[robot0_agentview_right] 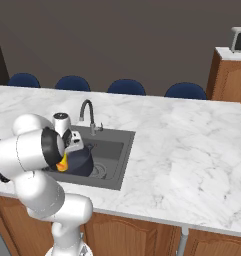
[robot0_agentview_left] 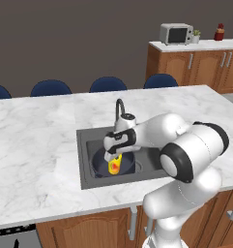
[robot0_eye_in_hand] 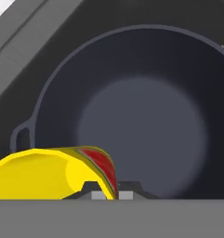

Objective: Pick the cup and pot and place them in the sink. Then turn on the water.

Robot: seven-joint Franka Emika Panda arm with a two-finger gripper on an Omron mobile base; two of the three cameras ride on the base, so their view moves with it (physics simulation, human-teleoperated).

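The yellow cup (robot0_agentview_left: 115, 165) with its red-orange mark hangs tilted just above the pot (robot0_agentview_left: 99, 167), and my gripper (robot0_agentview_left: 111, 156) is shut on its wall. The dark round pot sits inside the sink (robot0_agentview_left: 84, 145), left of the drain. From the right, the cup (robot0_agentview_right: 62, 162) peeks out beside my arm, over the pot (robot0_agentview_right: 82, 161) in the sink (robot0_agentview_right: 118, 150). The hand view looks down into the pot (robot0_eye_in_hand: 141, 93), with the cup (robot0_eye_in_hand: 39, 174) at lower left and my gripper (robot0_eye_in_hand: 112, 194) pinching its rim. No stream falls from the gooseneck faucet (robot0_agentview_left: 119, 107).
The marble island counter (robot0_agentview_left: 36, 145) surrounds the sink. Several blue chairs (robot0_agentview_left: 107, 84) line its far side. A back counter holds a microwave (robot0_agentview_left: 176, 34) and a red jar (robot0_agentview_left: 219, 32). The faucet (robot0_agentview_right: 87, 112) stands just behind my hand.
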